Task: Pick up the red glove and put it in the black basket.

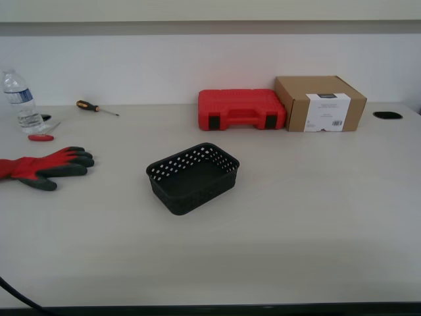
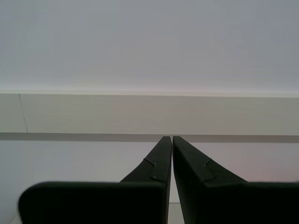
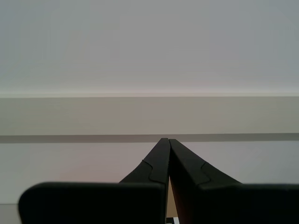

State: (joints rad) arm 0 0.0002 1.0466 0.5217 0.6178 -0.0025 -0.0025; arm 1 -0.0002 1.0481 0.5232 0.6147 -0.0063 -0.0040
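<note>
The red glove [image 1: 41, 167] lies flat on the table at the exterior view's left edge, its dark coated fingers pointing toward the middle. The black basket [image 1: 193, 177] stands empty near the table's middle, set at an angle. Neither arm shows in the exterior view. My first gripper [image 2: 172, 138] is shut and empty, facing the wall. My second gripper [image 3: 166, 139] is also shut and empty, facing the wall.
A red plastic tool case [image 1: 241, 108] and a cardboard box [image 1: 320, 103] stand at the back by the wall. A water bottle [image 1: 20, 101], a screwdriver [image 1: 96, 107] and a small red-handled tool [image 1: 40, 137] lie at the back left. A cable hole [image 1: 387, 115] is at the right.
</note>
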